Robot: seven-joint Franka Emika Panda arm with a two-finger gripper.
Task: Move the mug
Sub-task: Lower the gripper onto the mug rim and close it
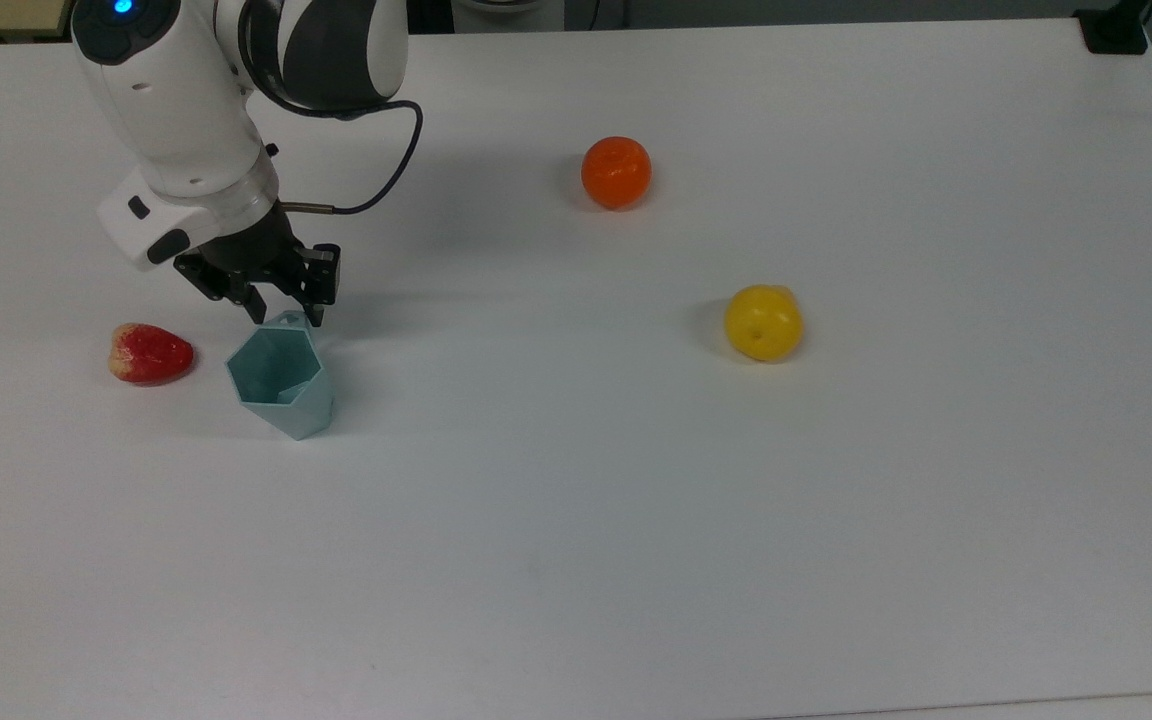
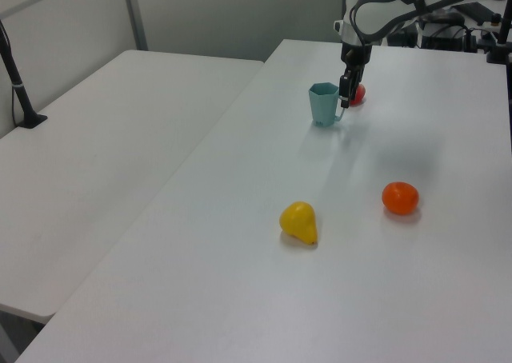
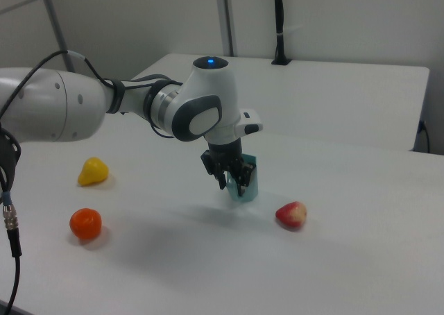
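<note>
The pale teal faceted mug [image 1: 281, 378] stands upright on the white table [image 1: 636, 520], left of centre in the top view, its small handle tab pointing toward the arm. My gripper [image 1: 286, 316] hangs low at that handle, open, with one dark finger on each side of the tab. In the left view the gripper [image 2: 345, 99] is at the right side of the mug [image 2: 323, 105]. In the right view the gripper [image 3: 234, 184] stands in front of the mug [image 3: 248, 183] and covers part of it.
A red strawberry [image 1: 150, 353] lies close to the mug on the top view's left. An orange [image 1: 616, 172] and a yellow pear-like fruit [image 1: 762, 322] sit further to the top view's right. A second white table [image 2: 104, 139] adjoins on the left view's left.
</note>
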